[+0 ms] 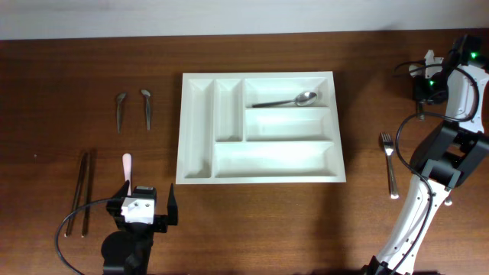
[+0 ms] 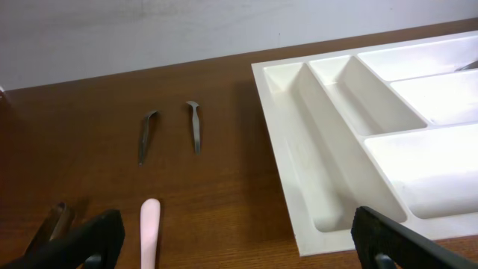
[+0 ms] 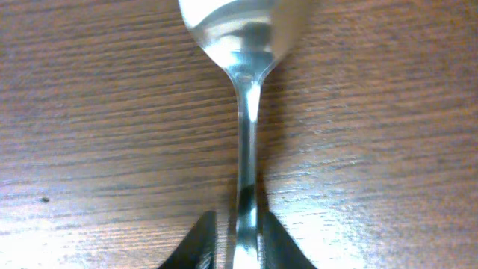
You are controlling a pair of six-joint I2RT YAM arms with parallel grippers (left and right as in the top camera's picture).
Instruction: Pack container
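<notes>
Right gripper (image 3: 237, 243), closing on the steel utensil (image 3: 247, 149), should lift it straight, hold it level and lay it lengthwise in a crosswise compartment of the container (image 1: 260, 180).

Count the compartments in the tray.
5. On the tray's left, two narrow upright ones: a long one, then a shorter one. On its right, three wide crosswise ones: top, holding a spoon, middle, bottom. None looks hidden.

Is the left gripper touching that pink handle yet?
Apart. The left wrist view shows the pink handle lying on the table between the wide-open fingers of the left gripper, bare wood either side.
</notes>
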